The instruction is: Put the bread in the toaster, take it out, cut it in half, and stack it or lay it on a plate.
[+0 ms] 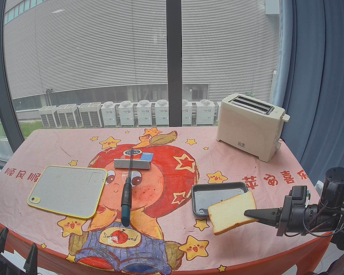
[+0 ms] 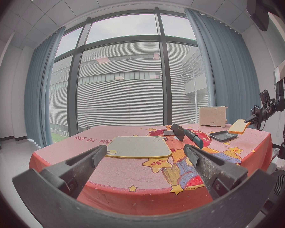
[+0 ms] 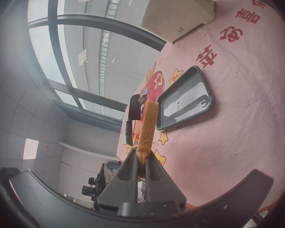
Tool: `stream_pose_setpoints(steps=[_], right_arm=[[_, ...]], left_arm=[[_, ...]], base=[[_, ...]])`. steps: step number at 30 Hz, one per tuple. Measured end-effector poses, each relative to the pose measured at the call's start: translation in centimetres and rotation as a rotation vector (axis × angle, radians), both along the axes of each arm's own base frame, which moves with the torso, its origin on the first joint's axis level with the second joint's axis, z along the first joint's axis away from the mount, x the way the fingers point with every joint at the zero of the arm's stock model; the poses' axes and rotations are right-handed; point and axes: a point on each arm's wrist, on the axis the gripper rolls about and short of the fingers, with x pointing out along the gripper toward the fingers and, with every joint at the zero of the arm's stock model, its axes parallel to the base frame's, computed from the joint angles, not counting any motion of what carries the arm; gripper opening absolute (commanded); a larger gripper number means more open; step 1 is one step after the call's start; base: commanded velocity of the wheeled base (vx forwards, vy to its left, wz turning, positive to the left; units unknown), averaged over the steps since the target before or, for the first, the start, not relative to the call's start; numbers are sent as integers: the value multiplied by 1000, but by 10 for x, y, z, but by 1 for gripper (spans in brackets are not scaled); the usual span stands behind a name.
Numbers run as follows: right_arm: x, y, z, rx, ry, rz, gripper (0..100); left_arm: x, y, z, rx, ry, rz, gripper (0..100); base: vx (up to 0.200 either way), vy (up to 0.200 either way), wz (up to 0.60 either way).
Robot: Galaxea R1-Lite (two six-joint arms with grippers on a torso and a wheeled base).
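My right gripper point(image 1: 250, 213) pinches the bread point(image 1: 233, 212) by one edge above the tray point(image 1: 218, 192) near the table's point(image 1: 233, 165) front right edge, my left gripper point(image 2: 144, 151) hangs open, and such a thin hold could let it tear or slip before reaching the toaster point(image 1: 250, 125).

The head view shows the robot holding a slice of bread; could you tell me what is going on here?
The right gripper is shut on one edge of the bread slice, holding it over the near corner of the dark tray. The toaster stands behind, at the table's far right. The left gripper hangs open before the table's near left edge, holding nothing. The knife and cutting board sit untouched.
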Motion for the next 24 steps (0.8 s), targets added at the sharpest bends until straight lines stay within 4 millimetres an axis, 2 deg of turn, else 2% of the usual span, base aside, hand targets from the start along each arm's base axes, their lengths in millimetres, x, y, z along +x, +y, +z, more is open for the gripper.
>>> stream_pose_setpoints(steps=[24], right_arm=[[-7,-3,3,-32,-72,24,0]], left_arm=[[0,0,0,0,0,-1,100]], base=[[0,0,0]])
